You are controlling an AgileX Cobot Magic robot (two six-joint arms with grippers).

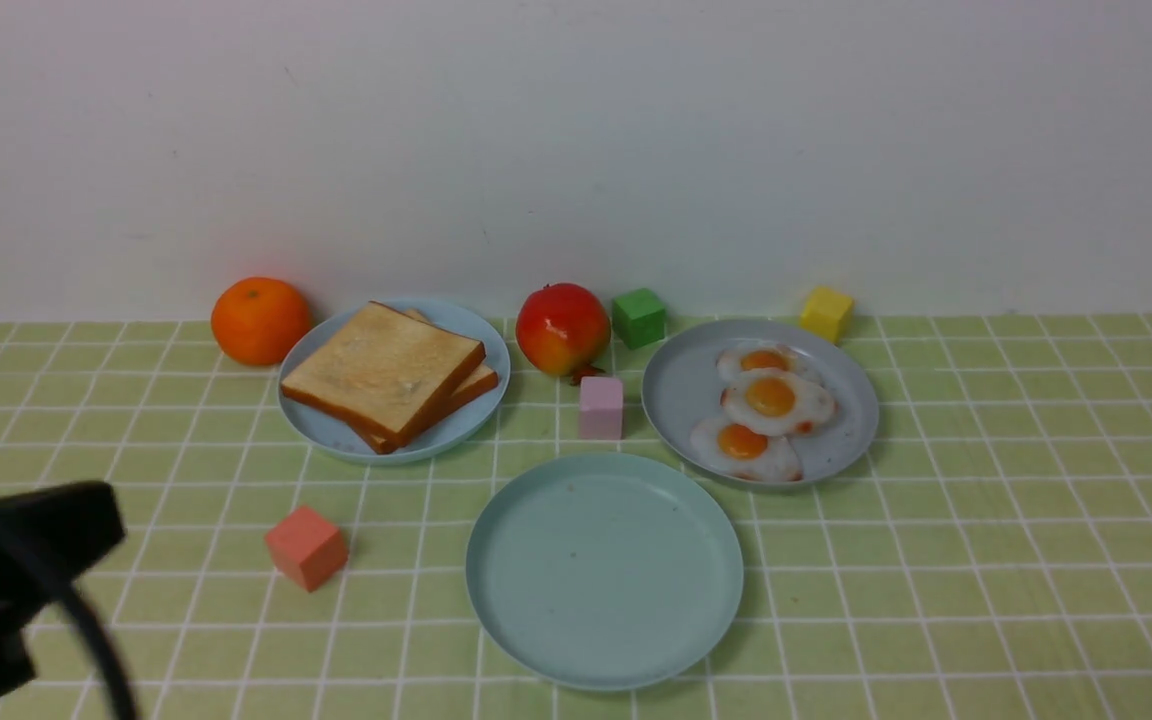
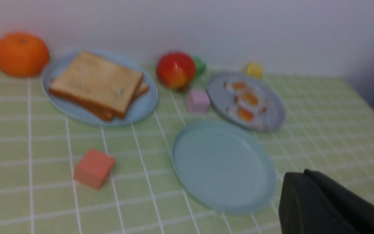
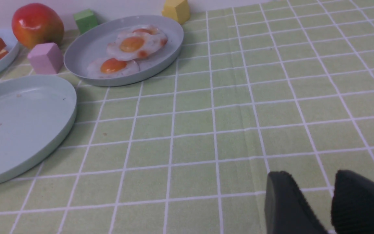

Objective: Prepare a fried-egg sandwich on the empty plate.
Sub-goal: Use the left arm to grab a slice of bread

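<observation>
The empty plate (image 1: 604, 570), pale grey-teal, lies at the table's front centre with nothing on it. Three fried eggs (image 1: 774, 398) overlap on a grey-lavender plate (image 1: 686, 390) behind it to the right. Two toast slices (image 1: 384, 370) are stacked on a sky-blue plate (image 1: 471, 420) at back left. No sandwich is in view. My left gripper (image 2: 304, 177) is shut on nothing, hovering high, well left of the empty plate; its arm (image 1: 16, 580) shows at the front left. My right gripper (image 3: 313, 175) is open over bare cloth, right of the empty plate (image 3: 18, 123).
An orange (image 1: 260, 320) and a red fruit (image 1: 563, 328) sit by the back wall. Small cubes are scattered about: green (image 1: 639, 317), yellow (image 1: 826, 312), pink (image 1: 601, 407) between the plates, and salmon (image 1: 307, 547) left of the empty plate.
</observation>
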